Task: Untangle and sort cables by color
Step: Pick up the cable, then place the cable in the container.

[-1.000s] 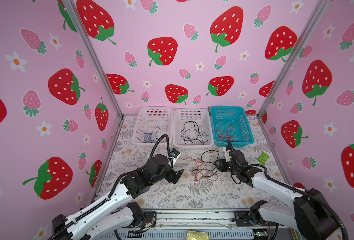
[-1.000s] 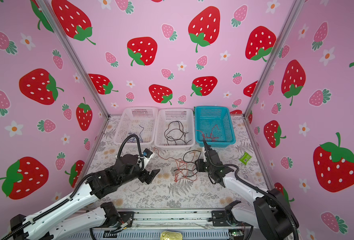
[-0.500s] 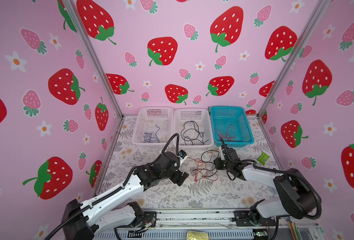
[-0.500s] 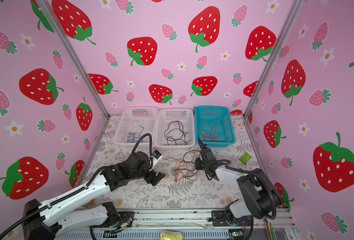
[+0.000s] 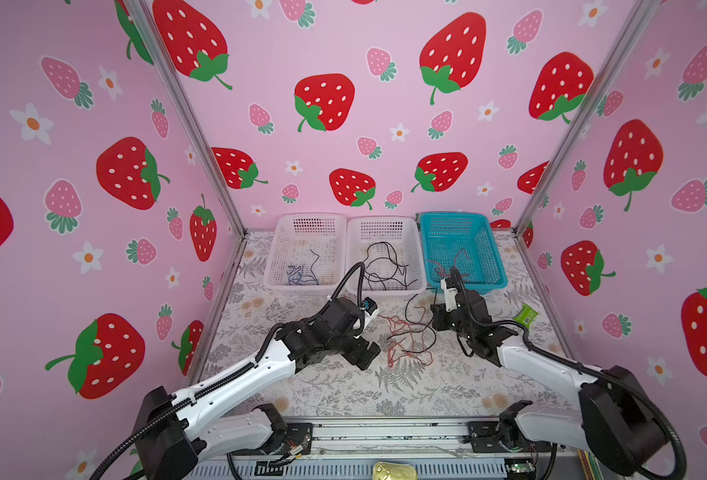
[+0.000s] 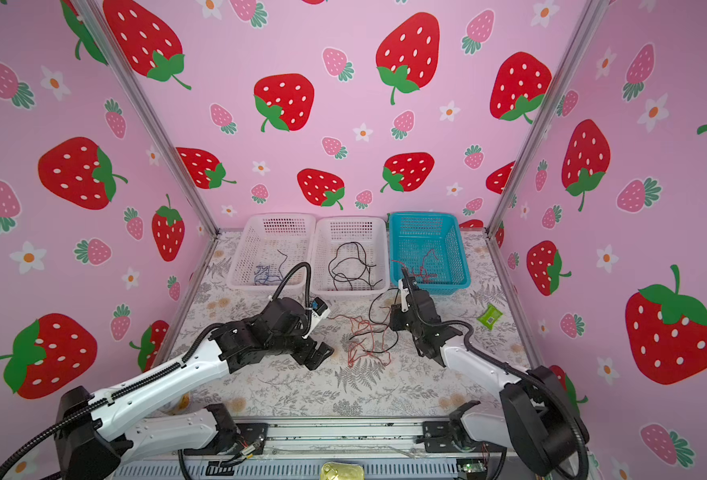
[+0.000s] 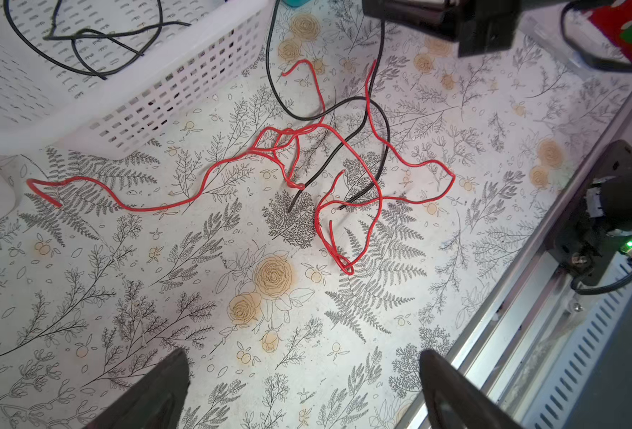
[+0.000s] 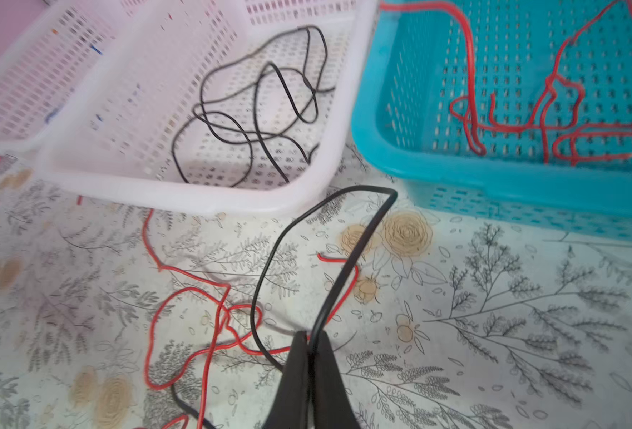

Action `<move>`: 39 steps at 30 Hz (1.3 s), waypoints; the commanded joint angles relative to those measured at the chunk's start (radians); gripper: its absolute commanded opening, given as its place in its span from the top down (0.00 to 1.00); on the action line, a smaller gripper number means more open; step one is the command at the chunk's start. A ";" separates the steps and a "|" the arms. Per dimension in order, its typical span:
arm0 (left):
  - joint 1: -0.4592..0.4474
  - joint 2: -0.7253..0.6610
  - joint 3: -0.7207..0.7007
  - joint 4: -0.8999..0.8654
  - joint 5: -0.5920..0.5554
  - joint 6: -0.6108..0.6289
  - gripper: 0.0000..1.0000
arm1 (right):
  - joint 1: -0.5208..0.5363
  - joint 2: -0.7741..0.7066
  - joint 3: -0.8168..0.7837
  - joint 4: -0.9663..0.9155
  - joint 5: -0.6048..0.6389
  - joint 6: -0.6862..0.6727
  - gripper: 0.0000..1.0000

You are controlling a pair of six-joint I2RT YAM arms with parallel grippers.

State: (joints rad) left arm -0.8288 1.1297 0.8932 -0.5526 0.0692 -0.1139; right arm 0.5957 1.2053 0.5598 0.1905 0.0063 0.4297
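Note:
A loose tangle of red cables [image 5: 406,338] and black cables lies on the mat between my arms, also in the left wrist view [image 7: 344,174]. My right gripper [image 8: 309,340] is shut on a black cable [image 8: 344,193] that arches up from its fingertips toward the baskets; in both top views it [image 5: 438,318] [image 6: 396,319] sits at the tangle's right edge. My left gripper [image 7: 303,375] hangs open over bare mat, short of the tangle, at its left [image 5: 364,353]. Nothing is between its fingers [image 7: 158,390].
Three baskets stand in a row at the back: a white basket [image 5: 302,287] with dark blue cables, a white basket [image 5: 385,291] with black cables [image 8: 255,107], and a blue basket [image 5: 480,286] with red cables [image 8: 544,122]. A green packet [image 5: 525,313] lies at the right.
My right gripper's jaws have closed onto the black cable. My left arm reached forward and to the right, toward the tangle, and stayed open.

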 commanded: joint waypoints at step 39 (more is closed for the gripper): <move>0.001 -0.197 -0.282 0.354 0.014 -0.466 0.02 | 0.205 0.075 0.869 -0.365 0.150 -0.142 1.00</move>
State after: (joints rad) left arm -0.8288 0.9237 0.6312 -0.2558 0.1074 -0.5041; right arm 0.8387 1.2690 1.3804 -0.1986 0.1173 0.2897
